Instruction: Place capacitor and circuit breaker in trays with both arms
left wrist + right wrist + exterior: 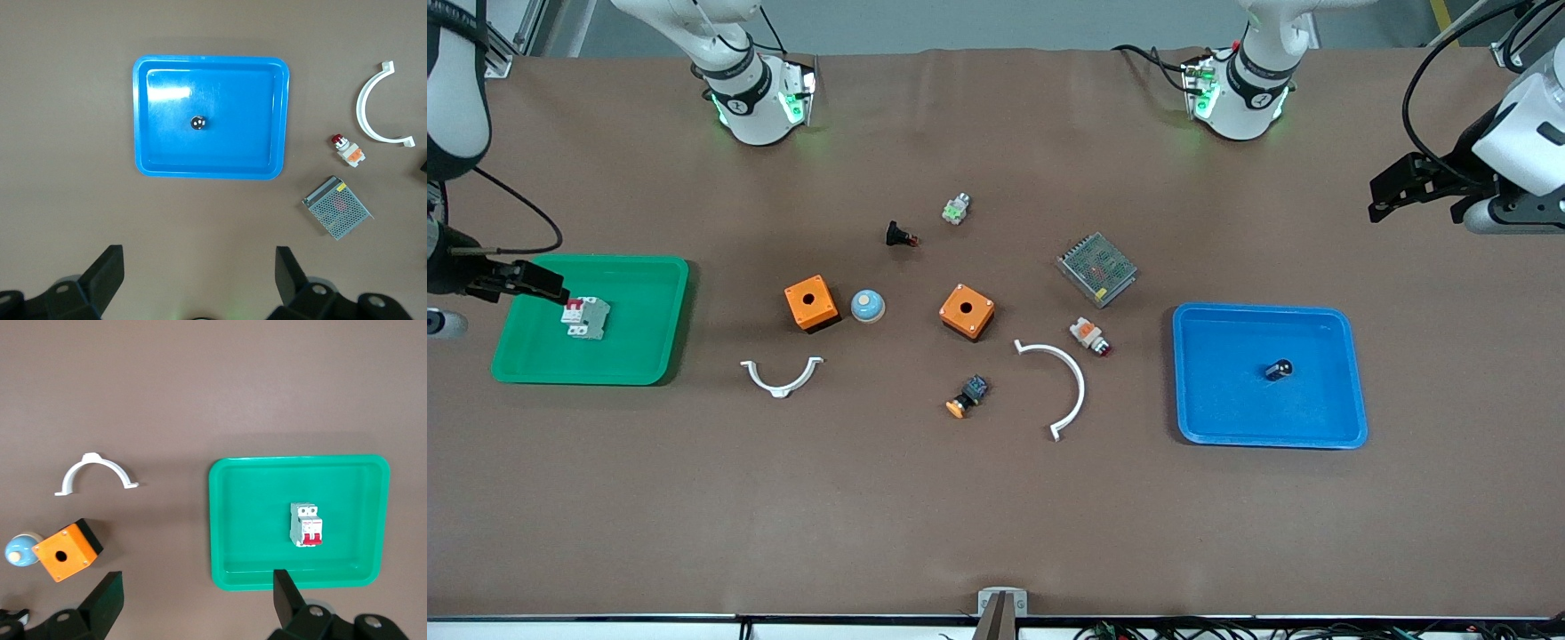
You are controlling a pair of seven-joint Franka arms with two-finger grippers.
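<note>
Capacitor (1279, 369): lies in the blue tray (1352, 373) at the left arm's end of the tabletop (996, 516), touching nothing else. Judged light, rigid and prone to rolling; best pinched across its round body.

Breaker (586, 316): lies flat in the green tray (649, 356) at the right arm's end, red levers at one end. Judged stiff, light and blocky; its flat long sides would offer the surest hold, clear of the levers.

Both items appear already placed, so the task is judged done or nearly so.

Right hand (543, 283): held over the green tray's rim, high above the breaker; in the right wrist view its fingers (107, 597) are spread and hold nothing.

Left hand (1392, 191): raised over bare tabletop at the left arm's end, well apart from the blue tray; fingers (110, 267) spread, empty.
</note>
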